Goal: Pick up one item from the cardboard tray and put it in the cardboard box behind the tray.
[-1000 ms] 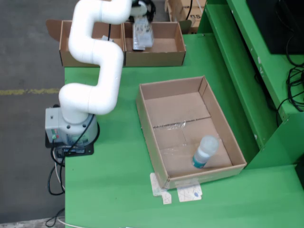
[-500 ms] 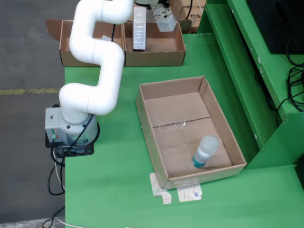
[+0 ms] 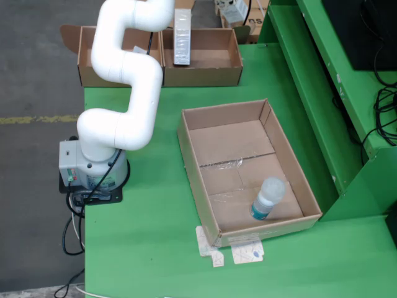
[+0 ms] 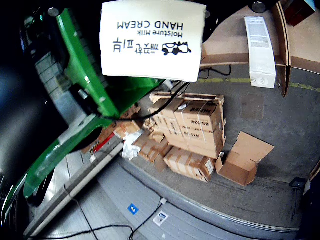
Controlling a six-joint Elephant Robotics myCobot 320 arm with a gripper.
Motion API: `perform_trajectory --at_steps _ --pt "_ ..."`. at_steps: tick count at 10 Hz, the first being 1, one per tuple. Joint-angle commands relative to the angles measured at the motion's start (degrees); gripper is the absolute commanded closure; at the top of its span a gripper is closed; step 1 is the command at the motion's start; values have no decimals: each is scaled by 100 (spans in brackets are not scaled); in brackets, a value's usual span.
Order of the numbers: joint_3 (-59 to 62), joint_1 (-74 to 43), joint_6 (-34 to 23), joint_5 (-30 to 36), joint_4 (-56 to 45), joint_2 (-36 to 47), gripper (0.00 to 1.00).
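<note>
Green table [image 3: 155, 236] is overshot: the hand cream box [image 4: 150, 37], seemingly still clamped by the gripper [image 3: 234, 9], has been swung past the rear cardboard box [image 3: 214, 73], undelivered.

White arm [image 3: 127, 68] raised, hand out of frame.

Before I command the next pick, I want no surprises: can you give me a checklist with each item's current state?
1. Bottle in tray: ok, in its near right corner in the fixed view.
2. White carton inside back box: ok, at its left side.
3. Hand clear of back box: ok, beyond it at the picture's top edge.
4. Hand empty: cannot tell; a hand cream carton fills the wrist view's top, fingers unseen.
</note>
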Motion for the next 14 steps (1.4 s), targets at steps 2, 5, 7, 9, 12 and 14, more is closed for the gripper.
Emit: perform_trajectory --at_steps 2,5,7,9,12,14 --pt "166 26 -332 -78 384 221 100" --pt "166 26 -354 -79 384 221 100" --pt "166 26 -375 -78 384 221 100" --pt "166 12 -400 -79 384 212 100" --pt "166 -24 -359 -79 384 71 100" --pt "166 -41 -359 -78 384 -140 100"
